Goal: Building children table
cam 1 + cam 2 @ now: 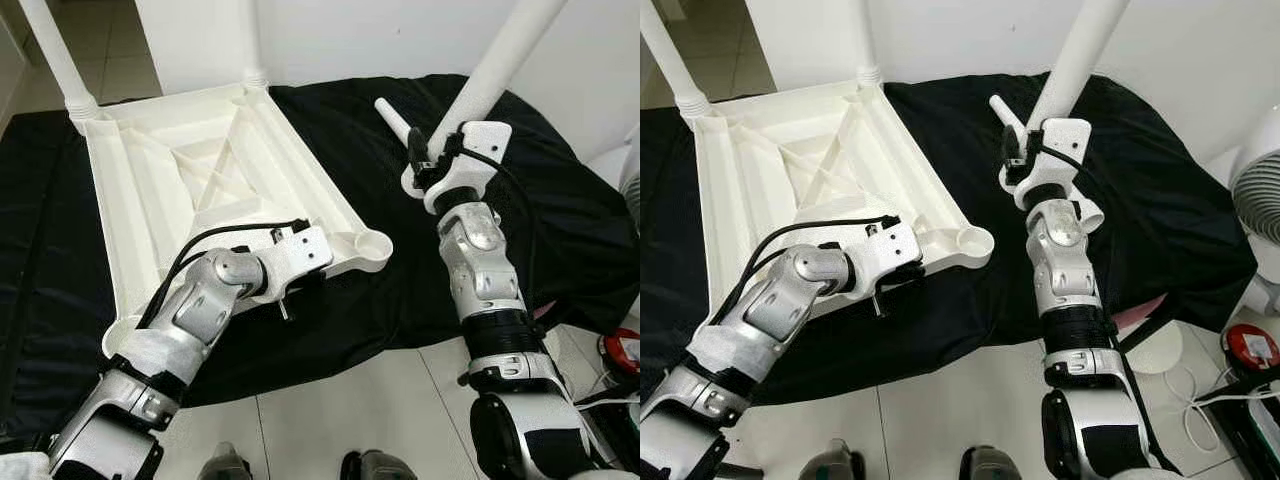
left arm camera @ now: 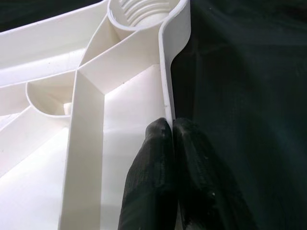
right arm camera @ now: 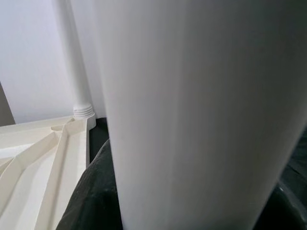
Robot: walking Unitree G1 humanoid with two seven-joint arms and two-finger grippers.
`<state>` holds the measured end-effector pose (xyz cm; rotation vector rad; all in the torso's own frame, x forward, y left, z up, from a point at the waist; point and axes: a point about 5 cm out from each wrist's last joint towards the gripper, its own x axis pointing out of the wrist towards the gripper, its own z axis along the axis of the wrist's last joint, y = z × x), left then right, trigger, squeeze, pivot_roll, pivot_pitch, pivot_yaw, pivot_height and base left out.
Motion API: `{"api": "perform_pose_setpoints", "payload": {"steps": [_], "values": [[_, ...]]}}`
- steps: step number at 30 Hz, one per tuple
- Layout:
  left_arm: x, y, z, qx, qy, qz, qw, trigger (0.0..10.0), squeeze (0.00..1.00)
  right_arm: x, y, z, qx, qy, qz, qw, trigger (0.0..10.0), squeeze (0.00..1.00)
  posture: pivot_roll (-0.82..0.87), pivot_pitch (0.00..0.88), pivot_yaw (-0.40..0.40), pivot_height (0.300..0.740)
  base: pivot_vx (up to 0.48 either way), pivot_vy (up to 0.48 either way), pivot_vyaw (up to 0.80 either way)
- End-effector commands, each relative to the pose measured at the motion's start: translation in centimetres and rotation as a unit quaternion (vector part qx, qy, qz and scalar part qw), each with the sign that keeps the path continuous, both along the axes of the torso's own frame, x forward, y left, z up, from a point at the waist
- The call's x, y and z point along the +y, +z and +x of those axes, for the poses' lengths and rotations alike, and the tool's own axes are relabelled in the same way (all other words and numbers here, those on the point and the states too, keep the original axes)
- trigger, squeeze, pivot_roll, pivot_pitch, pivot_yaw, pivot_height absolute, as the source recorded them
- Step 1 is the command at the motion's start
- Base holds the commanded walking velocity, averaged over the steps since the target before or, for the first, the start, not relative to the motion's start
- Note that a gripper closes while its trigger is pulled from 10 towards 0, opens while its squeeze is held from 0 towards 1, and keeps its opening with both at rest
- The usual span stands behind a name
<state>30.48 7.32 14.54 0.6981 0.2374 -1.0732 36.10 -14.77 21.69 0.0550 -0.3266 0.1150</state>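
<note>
— Nearest? Left gripper point(image 2: 171, 143), fingers clamped on rim of upturned white tabletop point(image 1: 200, 170), lying on black cloth point(image 1: 560, 200).

— Beyond? Right gripper point(image 1: 425, 165), closed around loose table leg point(image 1: 500, 70), held tilted beside tabletop's empty corner socket point(image 1: 372, 243).

Tabletop point(image 1: 200, 170): white moulded plastic, smooth, slight sheen, ribbed underside. Loose leg point(image 1: 500, 70): white plastic, smooth, satin. Cloth point(image 1: 560, 210) at right of frame: black fabric, matt, creased. Floor point(image 1: 380, 410): pale glossy tiles. Left gripper point(image 2: 171, 143) fingers point(image 2: 148, 182): black, matt, slightly grainy.
</note>
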Motion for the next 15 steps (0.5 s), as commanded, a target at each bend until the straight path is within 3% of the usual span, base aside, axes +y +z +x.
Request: {"api": "perform_pose_setpoints", "payload": {"steps": [1,2,3,4,5,6,10,13,14,15], "values": [[-0.3,-0.5,-0.8,0.021,-0.028,0.011,0.999,0.0,0.00,0.1,0.4,0.1,-0.008,0.003,-0.008,1.000,10.0,0.00,0.06,0.019,-0.021,0.740,0.000,0.000,0.00],[-0.3,-0.5,-0.8,0.021,-0.028,0.011,0.999,0.0,0.00,0.1,0.4,0.1,-0.008,0.003,-0.008,1.000,10.0,0.00,0.06,0.019,-0.021,0.740,0.000,0.000,0.00],[-0.9,-0.2,-1.2,0.025,-0.033,-0.006,0.999,3.9,0.00,0.1,0.4,0.2,-0.007,0.003,-0.009,1.000,10.0,0.00,0.06,0.019,-0.021,0.740,0.000,0.000,0.00],[-1.7,0.1,-1.8,0.029,-0.047,-0.019,0.998,3.7,0.00,0.1,0.3,0.2,-0.006,0.005,-0.009,1.000,10.0,0.00,0.06,0.010,-0.027,0.740,0.000,0.000,0.00],[-2.3,0.2,-2.2,0.033,-0.058,-0.026,0.997,6.2,0.00,0.1,0.3,0.3,-0.005,0.006,-0.010,1.000,10.0,0.00,0.06,0.010,-0.027,0.740,0.000,0.000,0.00],[-2.6,0.3,-2.6,0.036,-0.068,-0.026,0.997,10.0,0.00,0.1,0.3,0.3,-0.004,0.006,-0.010,1.000,10.0,0.00,0.06,0.010,-0.027,0.740,0.000,0.000,0.00],[-2.4,0.3,-3.3,0.035,-0.089,-0.017,0.995,10.0,0.00,0.1,0.2,0.3,-0.002,0.007,-0.013,1.000,10.0,0.00,0.05,0.005,-0.029,0.740,0.000,0.000,0.00],[-2.4,0.9,-3.3,0.047,-0.085,-0.047,0.994,10.0,0.00,0.1,-0.3,0.2,0.006,0.013,-0.019,1.000,10.0,0.00,0.05,0.000,-0.035,0.740,0.000,0.000,0.00],[-2.4,1.2,-3.1,0.050,-0.079,-0.060,0.994,10.0,1.00,0.1,-0.5,0.1,0.008,0.015,-0.022,1.000,10.0,0.00,0.05,0.000,-0.038,0.740,0.000,0.000,0.00],[-2.3,1.5,-3.0,0.050,-0.074,-0.069,0.994,10.0,1.00,0.2,-0.7,0.1,0.011,0.018,-0.024,0.999,10.0,0.00,0.05,0.000,-0.039,0.740,0.000,0.000,0.00]]}}
